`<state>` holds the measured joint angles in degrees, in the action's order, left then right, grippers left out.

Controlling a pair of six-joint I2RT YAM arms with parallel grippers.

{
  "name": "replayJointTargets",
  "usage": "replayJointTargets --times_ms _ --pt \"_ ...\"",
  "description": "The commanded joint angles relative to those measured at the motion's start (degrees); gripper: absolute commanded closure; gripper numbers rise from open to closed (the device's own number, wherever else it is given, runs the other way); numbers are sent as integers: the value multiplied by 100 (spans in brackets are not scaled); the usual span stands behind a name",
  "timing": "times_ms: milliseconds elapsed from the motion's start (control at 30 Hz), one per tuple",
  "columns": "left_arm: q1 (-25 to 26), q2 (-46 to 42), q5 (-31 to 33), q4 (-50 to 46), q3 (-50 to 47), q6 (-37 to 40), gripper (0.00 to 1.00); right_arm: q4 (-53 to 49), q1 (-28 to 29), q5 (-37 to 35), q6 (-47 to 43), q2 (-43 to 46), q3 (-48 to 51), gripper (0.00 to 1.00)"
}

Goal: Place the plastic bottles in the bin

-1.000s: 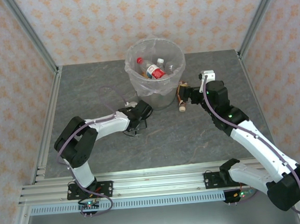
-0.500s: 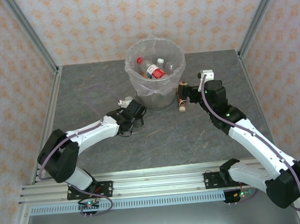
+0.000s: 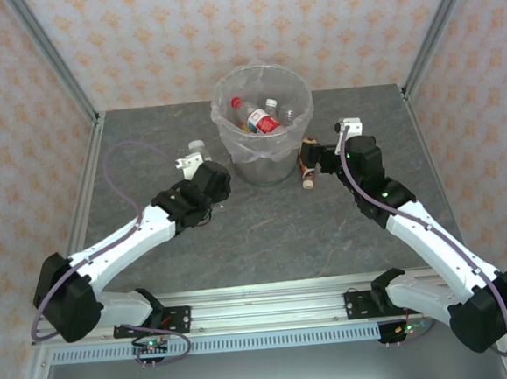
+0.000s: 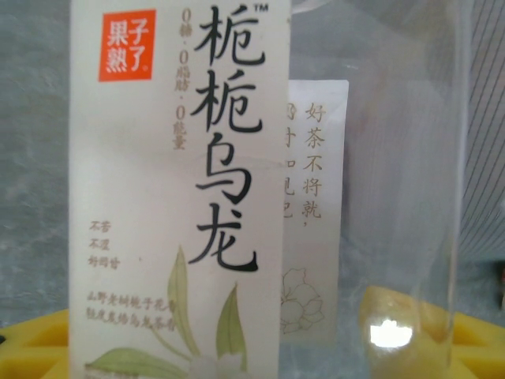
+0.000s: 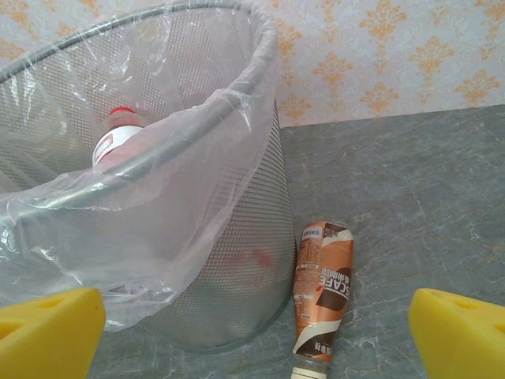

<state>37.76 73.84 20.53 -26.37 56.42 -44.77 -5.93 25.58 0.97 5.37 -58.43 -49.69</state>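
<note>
Left arm (image 3: 117, 244) stretched toward far edge of the table (image 3: 283, 231), left gripper (image 3: 199, 161) pinching clear white-labelled plastic bottle (image 4: 181, 197), right gripper (image 5: 254, 332) spread before brown-labelled bottle (image 5: 322, 288) lying beside grey mesh bin (image 5: 237, 260)

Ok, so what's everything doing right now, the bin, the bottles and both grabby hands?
Bin: upright, open on top, bag-lined, bottles inside.
Bottles in the bin: lying jumbled inside.
Brown bottle: lying on its side on the table beside the bin, not held.
Clear bottle: gripped, outside the bin.
Left gripper: shut on the clear bottle.
Right gripper: open, empty, facing the brown bottle.
</note>
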Motion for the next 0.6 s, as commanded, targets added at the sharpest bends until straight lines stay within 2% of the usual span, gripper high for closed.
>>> replayJointTargets --times_ms 0,100,233,367,567 --pt "-69 -469 1073 59 119 -295 100 405 17 -80 -27 144 165 1" --pt "-133 -680 1523 404 117 -238 100 753 26 133 -97 267 361 1" --pt "-300 -659 1457 893 425 137 100 964 22 193 -174 339 481 1" --pt "-381 -395 890 1158 1203 702 100 1132 22 166 -253 359 533 1" --pt "-385 366 -373 1158 2615 1537 100 1572 24 66 -420 459 720 1"
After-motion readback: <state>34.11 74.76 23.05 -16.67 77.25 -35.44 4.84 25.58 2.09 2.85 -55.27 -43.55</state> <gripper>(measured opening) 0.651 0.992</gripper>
